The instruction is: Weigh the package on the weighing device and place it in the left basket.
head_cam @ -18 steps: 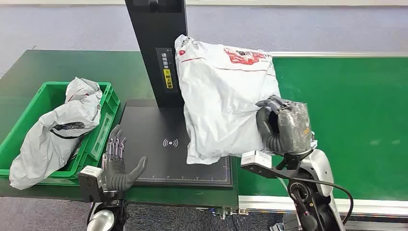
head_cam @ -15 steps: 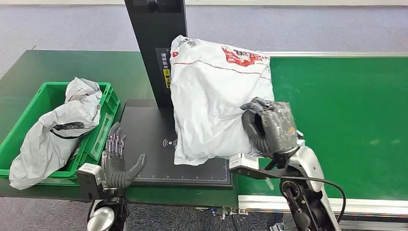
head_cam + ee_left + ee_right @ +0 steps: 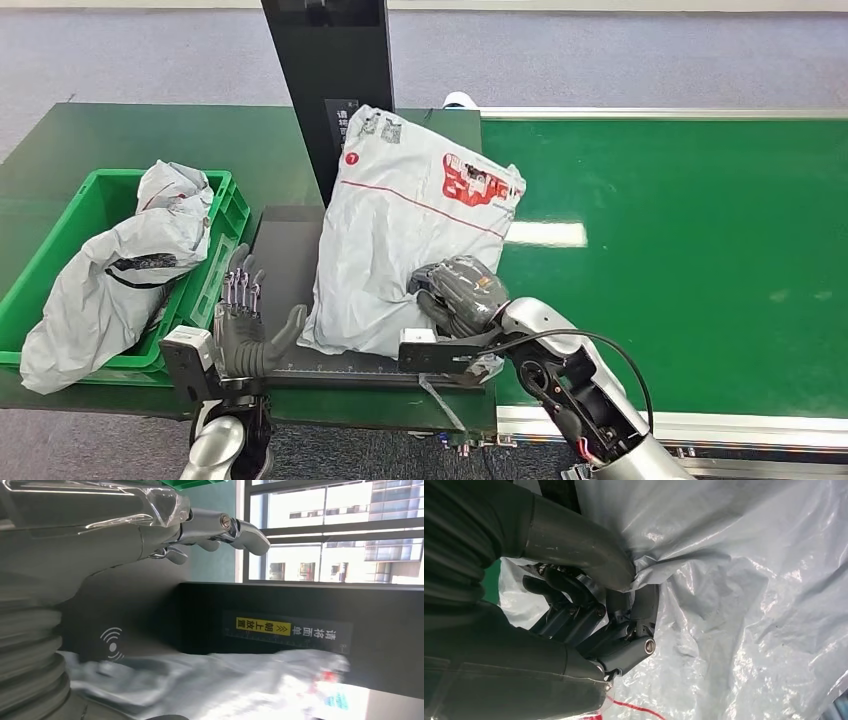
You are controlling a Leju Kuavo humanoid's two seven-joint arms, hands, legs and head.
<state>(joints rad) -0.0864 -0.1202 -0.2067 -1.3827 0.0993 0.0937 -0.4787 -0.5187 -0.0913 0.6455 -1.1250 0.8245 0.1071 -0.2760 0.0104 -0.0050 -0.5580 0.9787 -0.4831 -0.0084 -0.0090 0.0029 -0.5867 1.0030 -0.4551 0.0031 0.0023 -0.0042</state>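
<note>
A grey-white plastic mail package point(image 3: 400, 240) with red print is held tilted over the black scale platform point(image 3: 280, 260), in front of the scale's black upright post point(image 3: 330, 80). My right hand point(image 3: 455, 295) grips the package's lower right corner; in the right wrist view its thumb and fingers point(image 3: 619, 610) pinch crumpled plastic point(image 3: 734, 580). My left hand point(image 3: 242, 335) hovers with fingers spread and holding nothing at the platform's front left corner, beside the green basket point(image 3: 215, 195). The left wrist view shows its fingers point(image 3: 220, 525) apart above the platform, with the package point(image 3: 225, 685) close by.
The green basket holds another grey bag point(image 3: 115, 265) that spills over its front rim. A green conveyor belt point(image 3: 680, 240) runs to the right of the scale. A yellow label point(image 3: 260, 626) sits on the post.
My right hand has carried the package down and to the left, from hanging upright in the air to being lowered over the scale platform. The left hand has barely moved.
</note>
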